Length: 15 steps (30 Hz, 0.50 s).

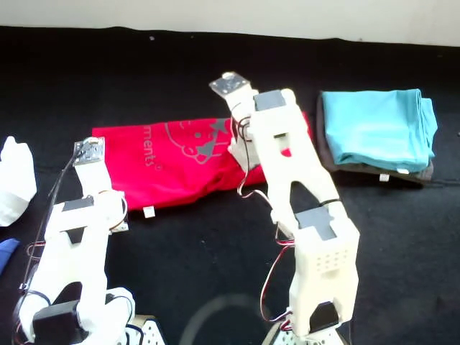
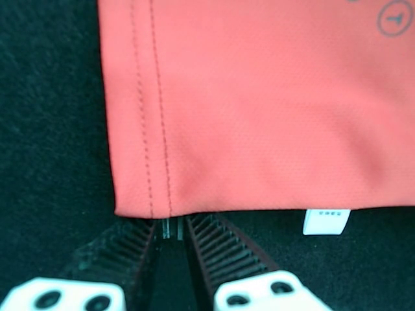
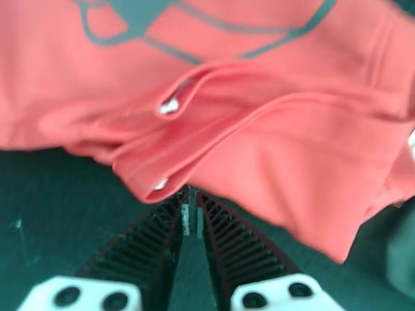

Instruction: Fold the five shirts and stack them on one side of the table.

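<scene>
I log both clenched on red shirt [image 2: 259, 103]: left hand [image 2: 170, 227] at hem corner, right hand [image 3: 189, 210] at bunched fold.

The surface [image 1: 180, 72] is covered in matt black cloth with a slightly fuzzy, felt-like nap. The red shirt [image 1: 172, 162] is a fine-meshed knit, matt, with a double row of stitching along its hem and a small smooth white tag [image 2: 326, 221]. Over at two o'clock the teal shirt [image 1: 377, 129] looks like soft, matt cloth. The arms [image 1: 327, 251] are smooth white plastic with a faint sheen. The left gripper [image 2: 170, 227] and right gripper [image 3: 190, 210] have ribbed, matt black fingers.
</scene>
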Tool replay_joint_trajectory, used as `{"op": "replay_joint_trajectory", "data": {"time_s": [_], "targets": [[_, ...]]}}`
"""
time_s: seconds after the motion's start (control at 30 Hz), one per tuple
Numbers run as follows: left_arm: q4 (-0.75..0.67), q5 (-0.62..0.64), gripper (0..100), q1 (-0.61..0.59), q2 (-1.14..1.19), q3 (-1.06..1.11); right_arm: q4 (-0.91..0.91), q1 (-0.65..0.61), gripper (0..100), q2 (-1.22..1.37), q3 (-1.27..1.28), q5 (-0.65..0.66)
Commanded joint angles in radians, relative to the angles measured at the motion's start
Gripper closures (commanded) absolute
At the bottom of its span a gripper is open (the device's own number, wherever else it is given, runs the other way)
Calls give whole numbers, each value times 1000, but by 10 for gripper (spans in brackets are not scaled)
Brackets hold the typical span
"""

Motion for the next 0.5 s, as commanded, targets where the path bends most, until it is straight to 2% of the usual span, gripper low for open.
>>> {"op": "replay_joint_trajectory", "data": {"time_s": [0.0,0.33,0.47], "targets": [[-12,0,990,12,-19,-1,-68,-1,992,-70,2,-11],[-12,0,990,12,-19,-1,-196,-18,992,27,-7,-15],[-12,0,990,12,-19,-1,-242,-19,992,35,-7,-106]]}}
